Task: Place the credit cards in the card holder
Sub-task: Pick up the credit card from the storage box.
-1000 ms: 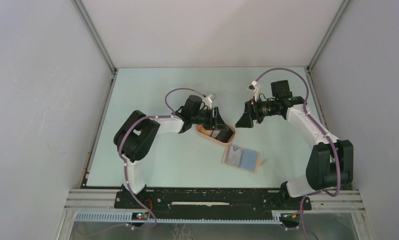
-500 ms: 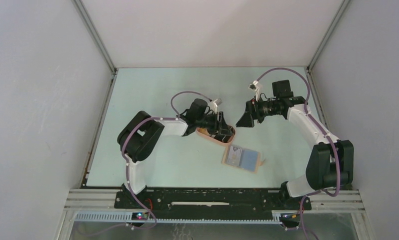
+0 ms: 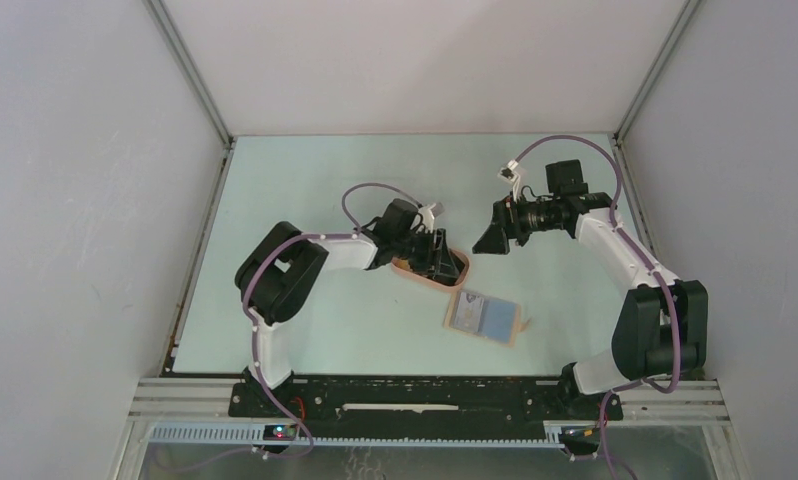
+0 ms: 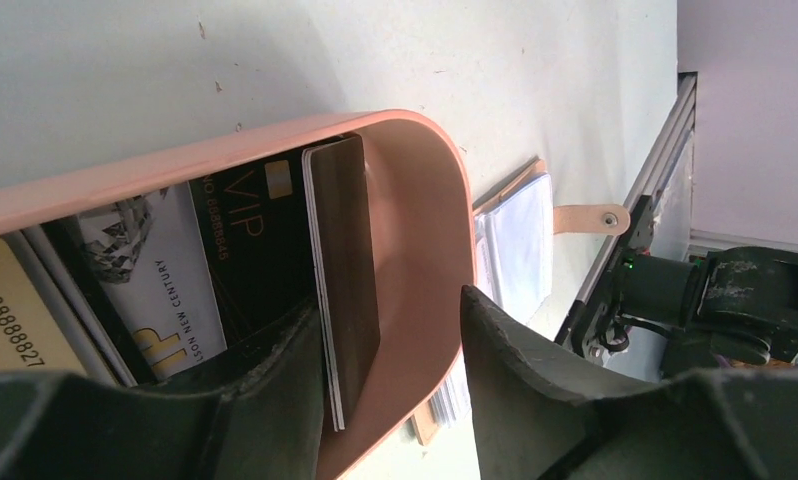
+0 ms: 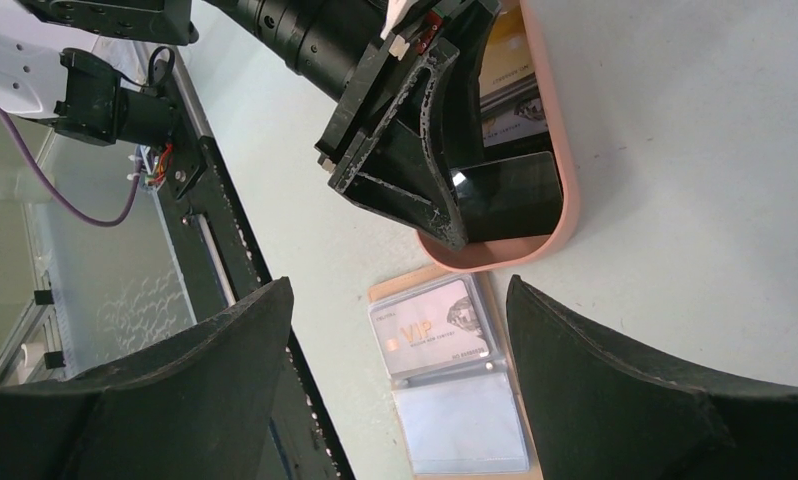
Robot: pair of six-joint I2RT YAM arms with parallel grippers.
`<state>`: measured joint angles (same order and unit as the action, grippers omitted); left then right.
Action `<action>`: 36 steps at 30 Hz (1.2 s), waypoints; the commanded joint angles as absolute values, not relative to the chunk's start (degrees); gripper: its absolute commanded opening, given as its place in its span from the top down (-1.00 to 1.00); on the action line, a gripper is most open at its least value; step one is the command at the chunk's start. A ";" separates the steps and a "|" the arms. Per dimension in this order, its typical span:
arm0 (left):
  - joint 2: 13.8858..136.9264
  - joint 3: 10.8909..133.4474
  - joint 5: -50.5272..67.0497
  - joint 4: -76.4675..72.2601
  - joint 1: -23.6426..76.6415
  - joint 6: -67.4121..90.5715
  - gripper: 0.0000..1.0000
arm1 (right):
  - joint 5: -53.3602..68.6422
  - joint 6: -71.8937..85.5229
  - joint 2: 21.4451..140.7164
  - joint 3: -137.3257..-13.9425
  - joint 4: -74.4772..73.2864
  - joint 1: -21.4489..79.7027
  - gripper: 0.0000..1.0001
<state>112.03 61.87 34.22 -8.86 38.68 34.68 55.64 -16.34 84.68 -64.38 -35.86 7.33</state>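
Since a second ago my left tool (image 3: 438,256) has pushed a little toward the near edge of the tabletop (image 3: 305,200) and deeper over the peach tray (image 4: 445,180), its elbow swinging inward with it; the right arm, the tray and the card holder (image 3: 485,318) sit where they did. The tray lies about mid-tabletop; in it I see a yellow card (image 4: 15,310), a white-grey card (image 4: 150,270) and a black VIP card (image 4: 245,250) lying flat and overlapping, and a dark card (image 4: 343,270) standing on edge against the tray's rounded end wall. The left tool is partly apart; one finger is inside the tray against that upright card, the other outside the wall, so card and wall both sit between the jaws; I cannot tell whether it is actually pinching. The right tool (image 3: 487,241) hangs wide apart and holds nothing, just beyond the tray's end toward the right edge. The card holder lies opened flat, just beside the tray toward the near edge; one clear pocket carries a grey VIP card (image 5: 435,335); its strap (image 4: 585,217) with the snap stud sticks out sideways.
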 commanded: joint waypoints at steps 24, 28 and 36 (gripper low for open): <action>109.84 67.40 35.10 -3.70 38.41 31.77 0.09 | 57.56 -16.68 83.23 -64.60 -36.27 5.98 -0.74; 109.13 66.71 35.67 -4.32 37.93 32.02 0.13 | 57.71 -16.68 83.14 -64.60 -36.39 5.82 -0.74; 108.53 65.73 36.10 -5.03 37.37 32.25 0.20 | 57.75 -16.66 83.08 -64.58 -36.38 5.71 -0.74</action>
